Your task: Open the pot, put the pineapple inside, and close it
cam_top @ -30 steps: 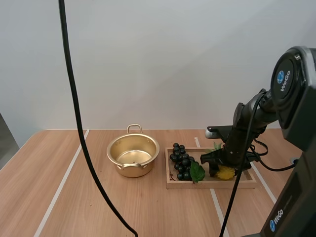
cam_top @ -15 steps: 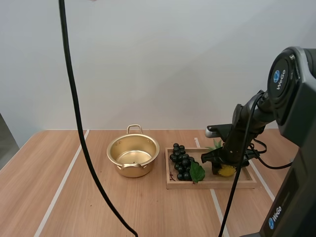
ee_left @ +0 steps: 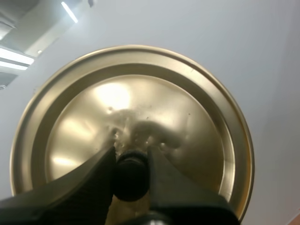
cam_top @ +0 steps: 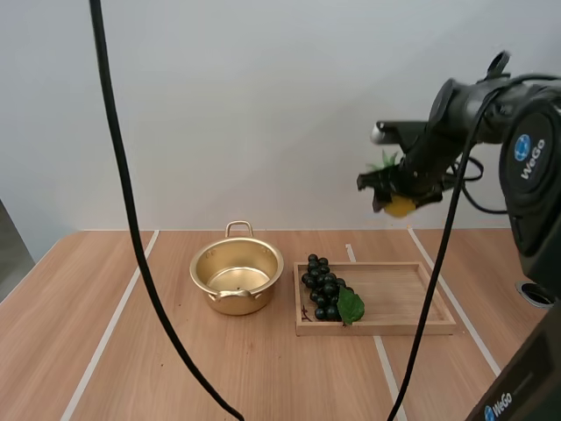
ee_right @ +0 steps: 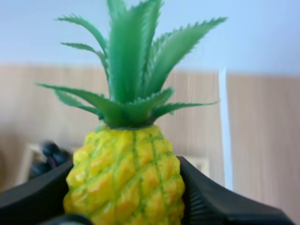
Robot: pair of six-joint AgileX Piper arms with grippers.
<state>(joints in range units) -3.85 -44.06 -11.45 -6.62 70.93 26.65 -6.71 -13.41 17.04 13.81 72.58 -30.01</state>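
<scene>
Right gripper (cam_top: 399,186) now high up over tray (cam_top: 399,298) — a second ago it was down in tray. Pineapple (cam_top: 400,207) has gone up with it, pinched between black fingers (ee_right: 33,192), green leaves sticking out past them. Grapes (cam_top: 323,288) stay at tray's left end. Pot (cam_top: 237,274) sits open on table (cam_top: 131,351), left of tray, same spot as before. Left gripper (ee_left: 130,157) squeezes knob (ee_left: 130,177) of lid (ee_left: 178,117) — lid held up, off pot.

Black right end effector (cam_top: 399,196), WeGo-marked arm (cam_top: 532,158)
</scene>
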